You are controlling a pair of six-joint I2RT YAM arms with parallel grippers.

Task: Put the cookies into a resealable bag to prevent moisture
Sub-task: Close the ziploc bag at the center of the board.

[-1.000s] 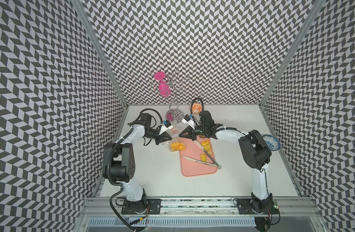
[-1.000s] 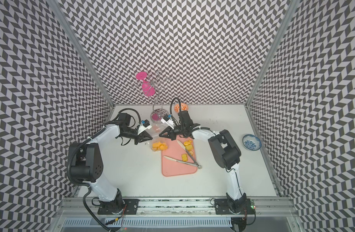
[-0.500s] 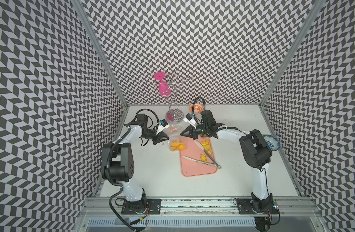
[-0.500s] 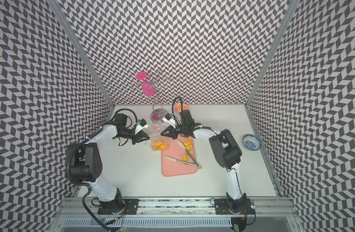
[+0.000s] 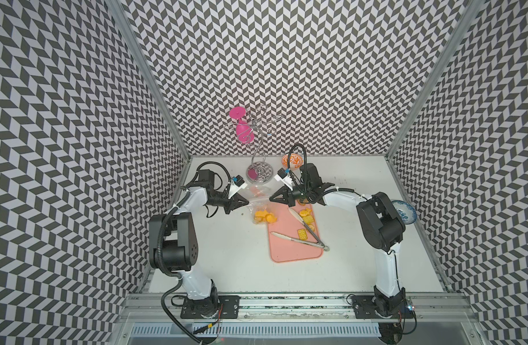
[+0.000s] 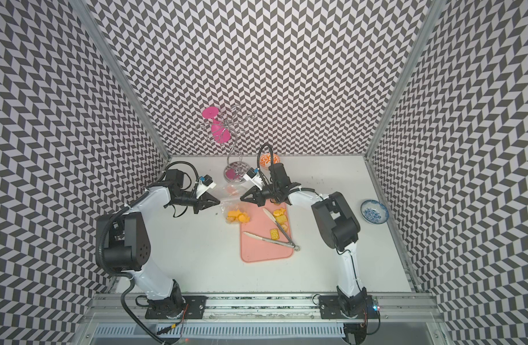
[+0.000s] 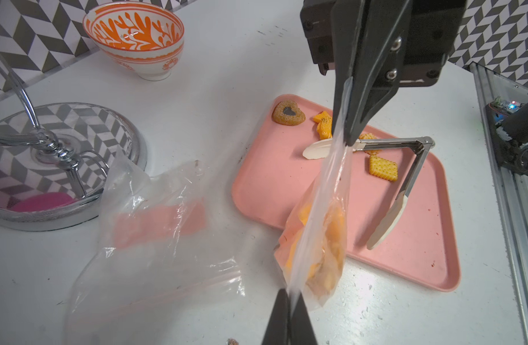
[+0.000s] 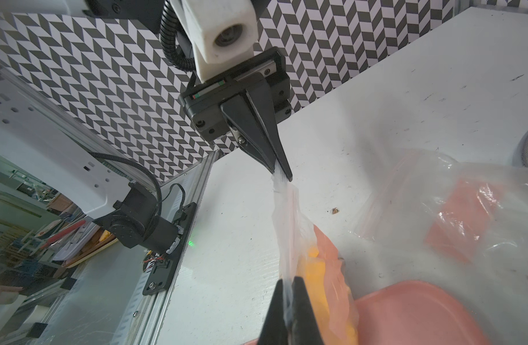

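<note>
A: Where are the cookies?
B: Several yellow ones sit inside a clear resealable bag. Others lie on the pink tray.
A: And the grippers?
B: The left gripper and right gripper each pinch one end of the bag's top edge, just above the worktop.

No writing, brand, number or sign can be read in any view. The orange-red label panel on the loose clear bag lying near the far middle of the table shows no legible print. The marks on the orange bowl are leaf ornament, not letters.
</note>
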